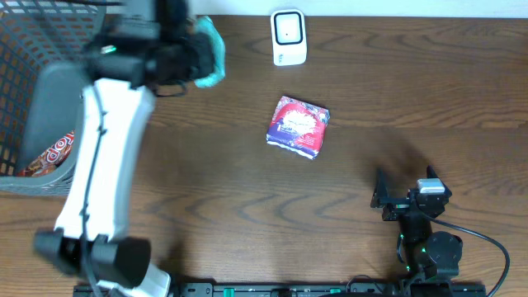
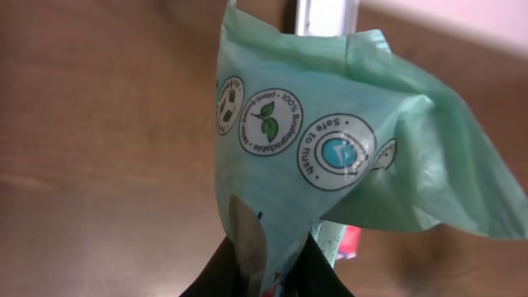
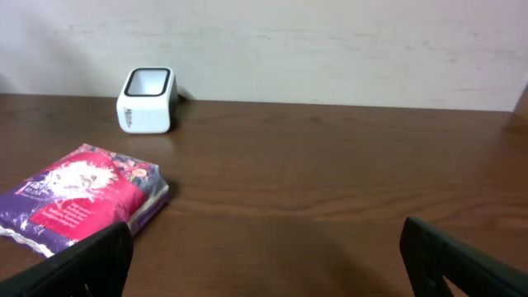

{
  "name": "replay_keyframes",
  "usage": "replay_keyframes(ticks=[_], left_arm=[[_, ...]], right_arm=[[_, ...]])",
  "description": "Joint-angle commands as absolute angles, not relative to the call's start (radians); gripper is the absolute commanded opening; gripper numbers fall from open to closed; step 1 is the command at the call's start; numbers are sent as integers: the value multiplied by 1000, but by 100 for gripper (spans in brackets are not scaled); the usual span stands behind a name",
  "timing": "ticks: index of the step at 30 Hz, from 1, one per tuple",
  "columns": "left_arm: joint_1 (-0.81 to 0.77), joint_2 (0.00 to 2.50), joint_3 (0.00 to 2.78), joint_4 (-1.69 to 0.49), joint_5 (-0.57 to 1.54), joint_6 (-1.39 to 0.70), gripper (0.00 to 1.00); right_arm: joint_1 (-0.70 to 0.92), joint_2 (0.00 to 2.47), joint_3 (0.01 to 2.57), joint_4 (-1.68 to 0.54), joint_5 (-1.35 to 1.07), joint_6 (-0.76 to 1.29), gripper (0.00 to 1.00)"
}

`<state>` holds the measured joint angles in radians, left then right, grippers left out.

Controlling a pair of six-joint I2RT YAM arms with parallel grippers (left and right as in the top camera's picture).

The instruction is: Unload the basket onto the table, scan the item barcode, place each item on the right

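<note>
- Dark wood-grain table with a matte surface, pale wall behind. A grey mesh basket sits at the left edge with a red printed packet inside.
- Left gripper is clenched on one edge of the green pouch. The pouch is held up near the scanner, to its left and not over its window.
- Right gripper is released, jaws wide and holding nothing, low at the front-right of the table.
- Pouch: thin soft film in pale green, creased, one corner folded over. Round white printed badges on the visible face. No barcode shows on this face, and I cannot tell which side carries it.
- Scanner: small white rounded block of hard plastic with a dark-framed window.
- Pink packet: flat glossy pillow with pink and purple print, lying mid-table, well apart from both grippers.
- Risk: the limp film sags or folds across the code, so the reader meets a curved or hidden pattern. Cause: the grip is on one edge only.
- Risk: the wrong face gets presented. A wrist turn is probably needed, since the badge side faces the wrist camera.
- Risk: the thin pinch slips during a quick swing, and the pouch drops beside the scanner.
- Risk: wrinkles in the film may glare under the reader and spoil the read.
</note>
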<state>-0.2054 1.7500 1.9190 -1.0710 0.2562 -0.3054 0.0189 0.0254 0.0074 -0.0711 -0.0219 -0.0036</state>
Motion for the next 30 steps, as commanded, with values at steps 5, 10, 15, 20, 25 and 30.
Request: replay_keyframes(ticks=[5,10,15,20,25,30], left_arm=[[-311,1972,1919,-1144,137,-262,7],[-344,2100,1919,-1147,137,-262,7],[-363,2185,1919,-1162,138,-263,7],[-395,2222,1919,-1181,138,-263,7],[-447,2243,1913,-1177,138,-270,7],[-468,2243,1871,-1160,137,-320,7]], right_arm=[[15,22,6,-75,-17,10,99],[15,22,6,-75,-17,10,99],[15,22,6,-75,-17,10,99],[15,22,6,-75,-17,10,99],[15,22,6,-75,-17,10,99],[15,22,6,-75,-17,10,99]])
